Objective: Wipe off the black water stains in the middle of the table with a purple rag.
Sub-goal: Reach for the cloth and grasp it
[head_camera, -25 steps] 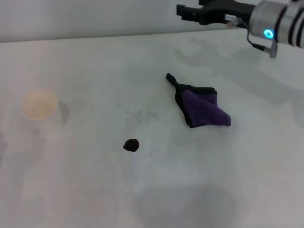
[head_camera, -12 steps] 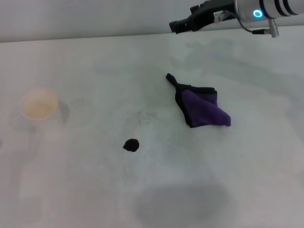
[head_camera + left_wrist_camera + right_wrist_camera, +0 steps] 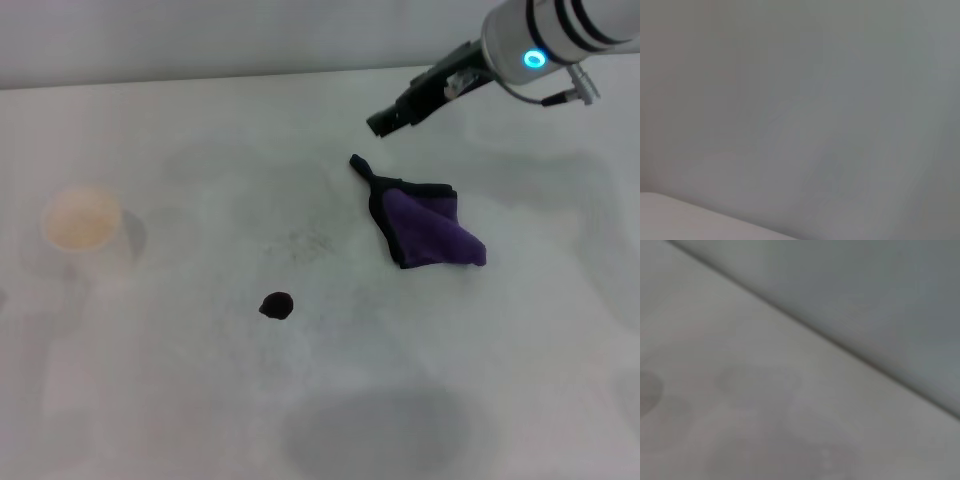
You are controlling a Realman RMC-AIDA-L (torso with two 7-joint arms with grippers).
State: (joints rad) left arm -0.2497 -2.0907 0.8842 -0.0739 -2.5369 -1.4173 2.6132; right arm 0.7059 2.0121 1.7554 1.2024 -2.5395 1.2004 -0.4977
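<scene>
In the head view a crumpled purple rag [image 3: 428,228] with a black edge lies on the white table [image 3: 200,400], right of centre. One small round black water stain [image 3: 277,305] sits left of the rag and nearer to me. My right gripper [image 3: 383,123] hangs above the table just beyond the rag's far tip, its dark fingers pointing down to the left; nothing is in it. The left gripper is out of view. The right wrist view shows only bare table surface [image 3: 740,405] and wall.
A pale, cream round cup [image 3: 82,222] stands at the table's left side. A faint grey speckled smudge [image 3: 305,243] lies between the stain and the rag. The table's far edge [image 3: 200,82] meets a grey wall.
My right arm has swung down and toward me from the far edge, bringing its gripper close to the rag's far tip. Rag and stain have not moved.
</scene>
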